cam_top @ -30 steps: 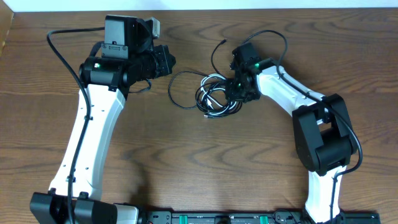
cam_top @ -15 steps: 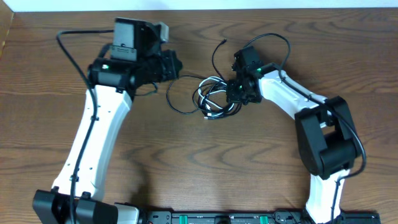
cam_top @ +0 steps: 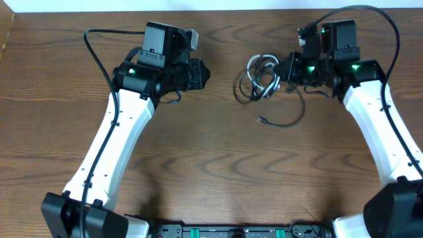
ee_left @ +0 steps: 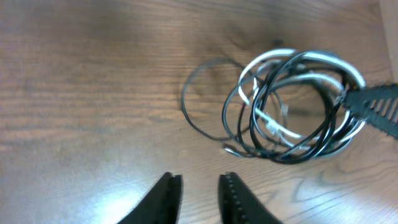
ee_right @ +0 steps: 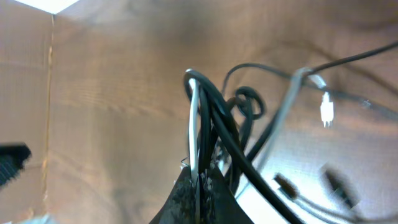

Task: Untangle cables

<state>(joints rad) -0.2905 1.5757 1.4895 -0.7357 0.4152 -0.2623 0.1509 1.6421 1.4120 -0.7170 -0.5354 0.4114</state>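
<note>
**Cables gripped at one side by right hand**

Tangled bundle [cam_top: 260, 78] of thin coils sits between the two hands, toward the far side of the dark brown wood-grain counter [cam_top: 211, 172]. The right hand [cam_top: 281, 71] is clamped on its right edge. In the right wrist view the thin black cable [ee_right: 217, 124] and the thin white-grey cable [ee_right: 194, 124] both run into the closed fingers. One black tail curves toward the near side and ends in a small plug [cam_top: 262, 120] above the wood. A thin dark loop [ee_left: 186, 106] spreads from the coils on the side facing the left hand [ee_left: 199, 194]. That hand is well apart from the bundle, with its fingers a little apart and holding nothing. Thick black wires [cam_top: 99, 49] arch beside the white arms. A pale strip [cam_top: 211, 5] borders the far edge of the counter, and a black rail [cam_top: 225, 231] borders the near edge.
</note>
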